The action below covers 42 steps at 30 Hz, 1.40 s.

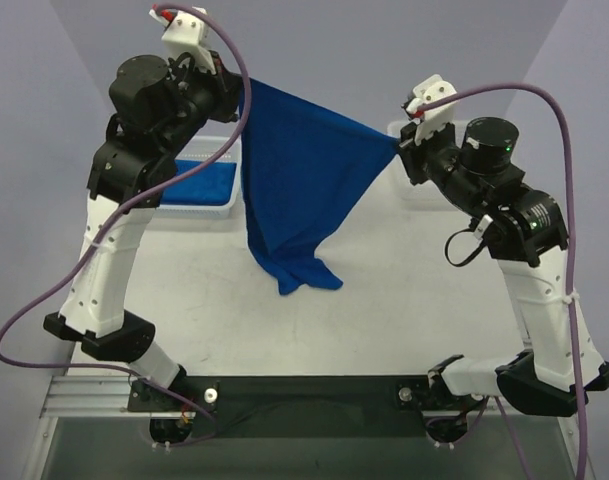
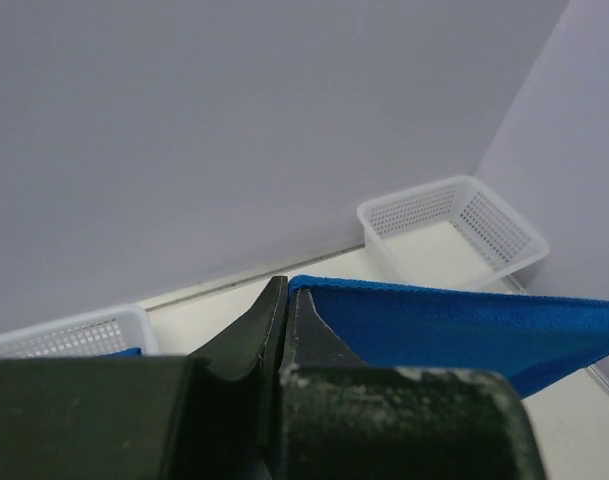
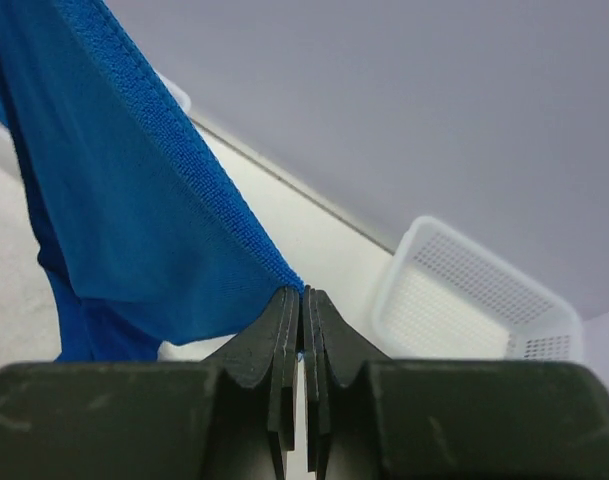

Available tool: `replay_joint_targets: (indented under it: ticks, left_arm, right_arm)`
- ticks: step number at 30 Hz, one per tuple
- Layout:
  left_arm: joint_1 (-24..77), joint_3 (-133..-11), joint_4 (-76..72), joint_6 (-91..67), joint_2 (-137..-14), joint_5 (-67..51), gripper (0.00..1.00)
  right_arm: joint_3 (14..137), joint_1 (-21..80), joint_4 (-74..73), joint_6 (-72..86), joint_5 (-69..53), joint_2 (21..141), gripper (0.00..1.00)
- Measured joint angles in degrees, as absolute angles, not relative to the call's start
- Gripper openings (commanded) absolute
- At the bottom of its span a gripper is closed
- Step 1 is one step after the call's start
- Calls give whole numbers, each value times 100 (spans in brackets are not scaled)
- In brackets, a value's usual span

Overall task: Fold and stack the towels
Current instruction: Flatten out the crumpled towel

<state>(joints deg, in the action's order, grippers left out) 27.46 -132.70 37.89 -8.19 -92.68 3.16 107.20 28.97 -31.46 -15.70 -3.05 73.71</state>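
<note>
Two arms held one royal-blue towel [image 1: 299, 170] aloft between them in the top view. The left gripper [image 1: 236, 100] was clamped on an upper corner at about eleven o'clock of the table [image 1: 184, 290]. The right gripper [image 1: 397, 148] was clamped on the other corner at about two o'clock. The top hem ran taut between them, sloping down toward the right. The rest hung to a point, its tip bunched on the table near the centre. At ten o'clock the left mesh basket [image 1: 224, 208] held more blue cloth [image 1: 199, 185]. The right mesh basket [image 1: 393, 128] peeked out just behind the right gripper.

From the left wrist, the left gripper [image 2: 287, 295] had its jaws together on the towel [image 2: 464, 325] corner, the hem leading off toward three o'clock. The right mesh basket [image 2: 504, 225] sat at two o'clock and the left mesh basket [image 2: 64, 338] at nine.

From the right wrist, the right gripper [image 3: 302, 298] pinched only the very tip of the towel [image 3: 134, 220]. The cloth rose toward eleven o'clock, and the right mesh basket [image 3: 474, 290] lay at three o'clock.

Both holds looked shallow, so pulling the hem tighter could tear a corner free and drop that side. The bunched tip could also drag and tuck under as the towel was lowered, giving a crooked fold.
</note>
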Motion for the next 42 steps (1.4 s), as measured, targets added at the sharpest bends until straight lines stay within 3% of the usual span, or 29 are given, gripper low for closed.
replay_joint_targets:
  ticks: [11,23,33,42]
  left_arm:
    - [2773,-13310,3868,-460,-8503,-582,0]
    - [2808,-12923,3420,-336,-7185,-2029,0]
    - [2805,-13131,3033,-532,-7126,-2571,0]
    - [2801,-13141,2888,-528,-7332,-2257,0]
  right_arm:
    - [11561,2945,-3017,-2873,-464,7168,0]
    - [11832,3015,-2705,-3406,-1951,6292,0]
    - [12350,3013,-2694,-3485,-2532,6246,0]
    - [12453,3009,-2582,-3496,-2316,6462,0]
